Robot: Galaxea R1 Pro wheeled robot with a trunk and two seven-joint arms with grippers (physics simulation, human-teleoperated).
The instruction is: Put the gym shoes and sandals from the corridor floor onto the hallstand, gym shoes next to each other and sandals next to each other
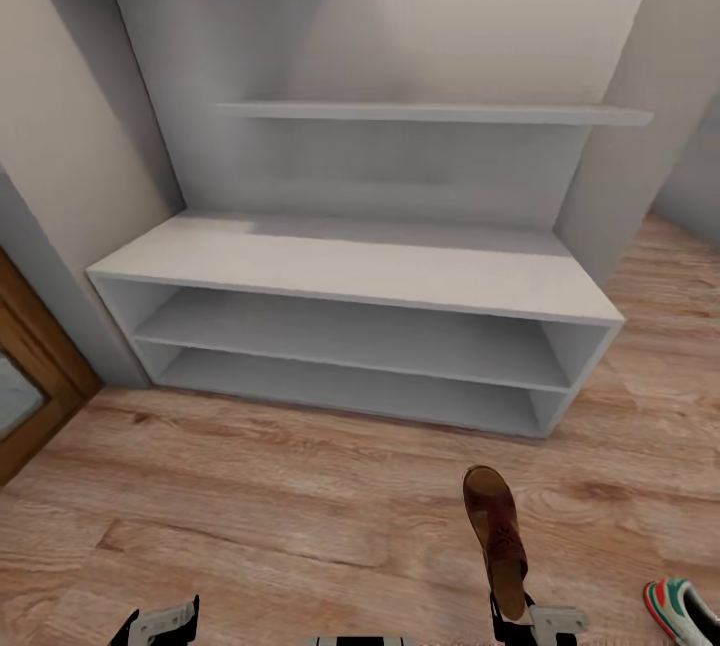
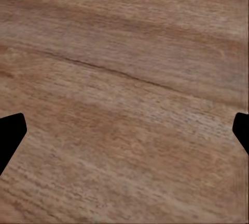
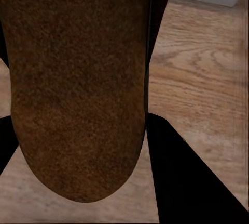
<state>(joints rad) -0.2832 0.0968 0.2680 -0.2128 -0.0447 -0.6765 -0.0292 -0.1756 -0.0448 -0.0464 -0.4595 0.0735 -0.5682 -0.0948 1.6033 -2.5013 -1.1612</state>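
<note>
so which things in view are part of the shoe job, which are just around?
Job:
sandal, held in right gripper
gym shoe, on floor
hallstand, shelves bare

Around:
wooden door frame
left gripper, open over floor

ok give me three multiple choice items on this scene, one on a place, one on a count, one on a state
1. Where is the white sneaker with green stripes?
A. on the wood-grain plank floor
B. on the light grey shoe rack
C. in the left gripper

2. How many shoes are on the rack?
A. two
B. one
C. none

3. The right gripper is
A. open and empty
B. shut on the brown leather sandal
C. resting on the rack

Answers: 1 A, it lies on the floor at the head view's lower right. 2 C, every tier is bare. 3 B, the sandal stands up from its fingers.
</note>
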